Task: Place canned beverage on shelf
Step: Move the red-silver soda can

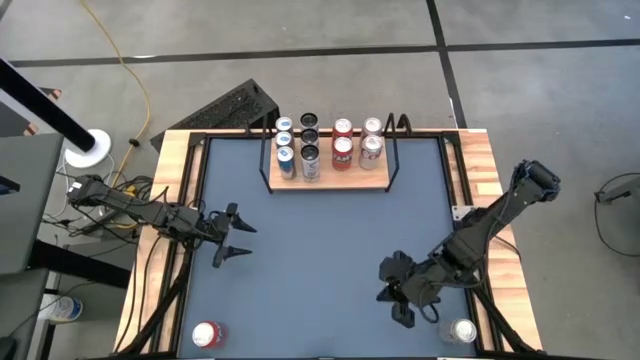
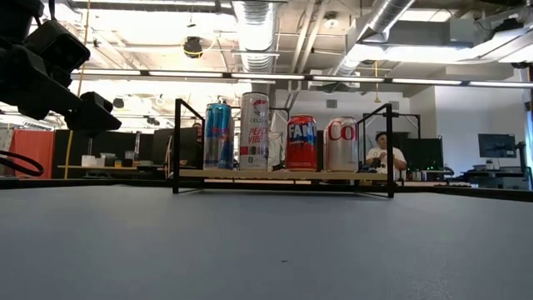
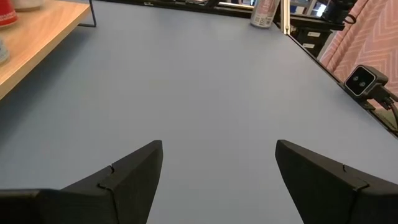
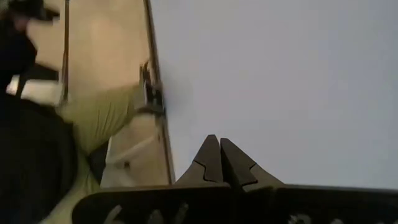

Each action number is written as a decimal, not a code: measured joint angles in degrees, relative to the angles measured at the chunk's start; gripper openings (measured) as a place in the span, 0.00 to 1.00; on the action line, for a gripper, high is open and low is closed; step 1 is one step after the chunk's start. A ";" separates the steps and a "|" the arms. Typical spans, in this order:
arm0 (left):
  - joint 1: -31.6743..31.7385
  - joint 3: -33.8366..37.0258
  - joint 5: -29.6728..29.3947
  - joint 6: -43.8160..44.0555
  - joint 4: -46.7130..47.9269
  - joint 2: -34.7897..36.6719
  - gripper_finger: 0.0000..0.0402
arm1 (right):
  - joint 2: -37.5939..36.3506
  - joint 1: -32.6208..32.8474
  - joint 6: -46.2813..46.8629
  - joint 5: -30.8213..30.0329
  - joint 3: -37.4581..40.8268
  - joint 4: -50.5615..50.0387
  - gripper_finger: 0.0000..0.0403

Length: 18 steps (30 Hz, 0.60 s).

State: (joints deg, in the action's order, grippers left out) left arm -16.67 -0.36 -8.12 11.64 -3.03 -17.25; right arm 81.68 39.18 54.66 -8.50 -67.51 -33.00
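Note:
The shelf [image 1: 330, 182], a light-wood board with black wire side frames, stands at the table's far edge and holds several upright cans [image 2: 254, 132]. A red can [image 1: 207, 335] stands by the near left corner. A silver can [image 1: 461, 331] stands by the near right corner and also shows in the left wrist view [image 3: 264, 12]. My left gripper [image 1: 238, 237] [image 3: 217, 149] hovers open over the table's left side, nothing between its fingers. My right gripper [image 1: 388, 285] [image 4: 219, 155] is shut and empty above the near right part of the table, left of the silver can.
The blue tabletop [image 1: 320, 260] between the arms and the shelf is bare. Wooden borders [image 1: 180, 190] run along its left and right sides. A small camera [image 3: 367, 81] sits at the near edge. Beyond the table, a person [image 2: 383, 154] sits in the room.

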 joint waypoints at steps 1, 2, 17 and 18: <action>-0.02 -0.02 0.02 -0.02 0.00 0.02 0.75 | 0.51 -0.35 0.66 3.47 0.01 1.16 0.00; -0.02 0.00 0.00 -0.04 0.00 0.02 0.75 | 1.06 -0.82 0.99 7.50 0.00 2.73 0.00; -0.02 -0.02 -3.44 19.49 -0.36 0.02 0.75 | 14.49 -0.09 5.11 21.69 -24.41 -16.71 0.00; -0.02 -0.01 -4.37 21.11 -0.58 0.02 0.75 | 15.98 0.13 5.62 21.85 -27.77 -21.49 0.00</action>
State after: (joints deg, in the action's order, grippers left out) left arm -16.69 -0.37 -12.49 32.75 -3.60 -17.23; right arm 97.66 39.30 60.28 13.35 -95.28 -54.49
